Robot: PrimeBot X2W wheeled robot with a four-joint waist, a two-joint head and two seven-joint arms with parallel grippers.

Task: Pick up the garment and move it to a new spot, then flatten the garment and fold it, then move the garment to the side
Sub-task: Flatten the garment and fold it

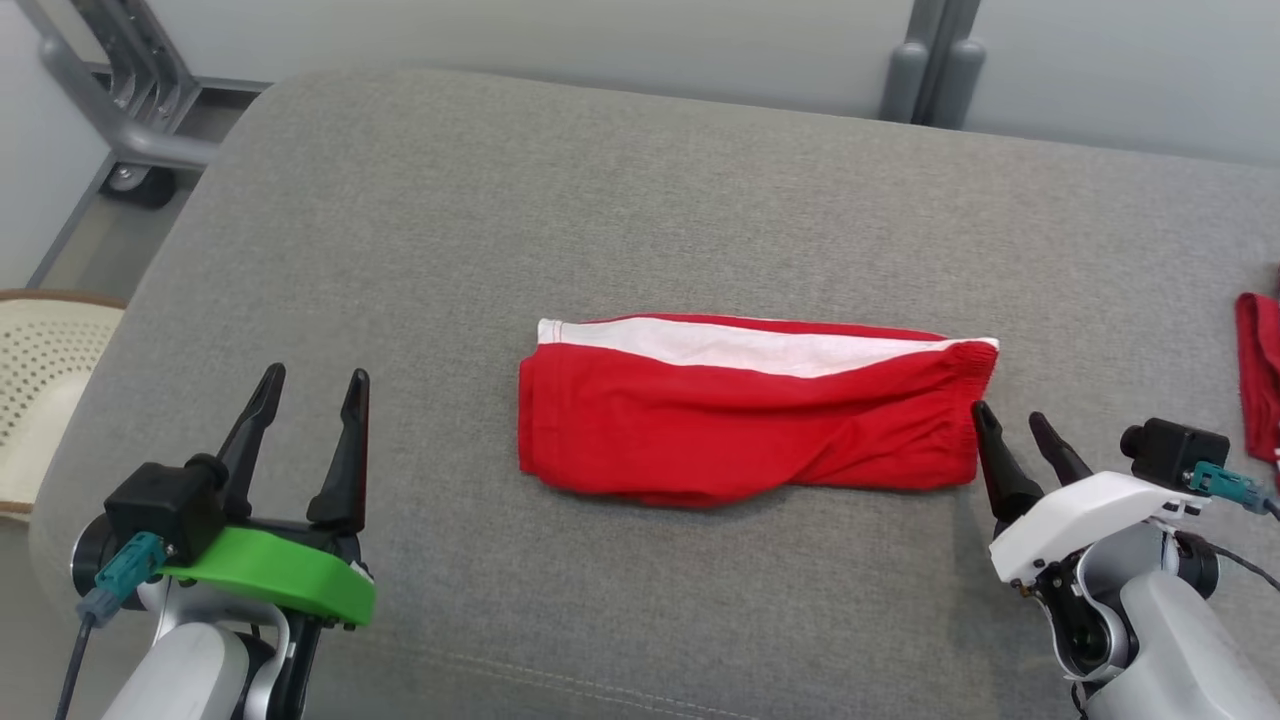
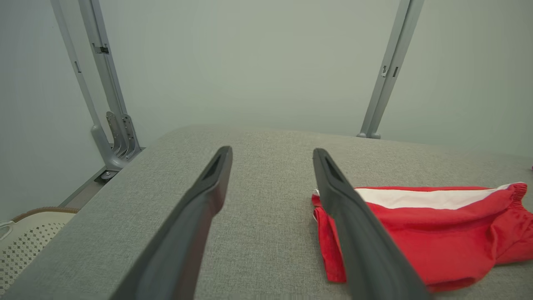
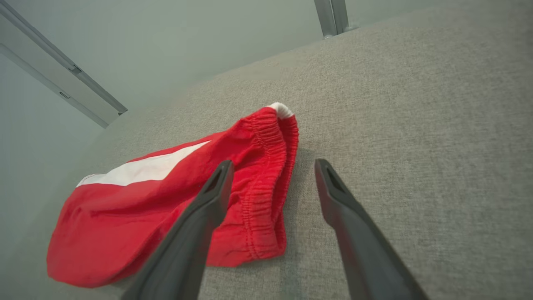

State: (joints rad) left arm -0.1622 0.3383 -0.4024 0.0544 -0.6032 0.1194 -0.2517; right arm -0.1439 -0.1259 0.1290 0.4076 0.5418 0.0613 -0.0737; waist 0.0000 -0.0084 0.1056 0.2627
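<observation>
Left end effector (image 1: pixel 310 385) and right end effector (image 1: pixel 1013 420) — both spread, empty.

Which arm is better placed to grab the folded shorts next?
Probably right. The right gripper is open beside the waistband end of the shorts; the left gripper, also open, sits well clear of them.

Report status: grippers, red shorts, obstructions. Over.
Left gripper open, empty, left of the red shorts. Right gripper open, empty, tips by their waistband end. Shorts lie folded on the grey cushion. Another red garment far right, apart.
</observation>
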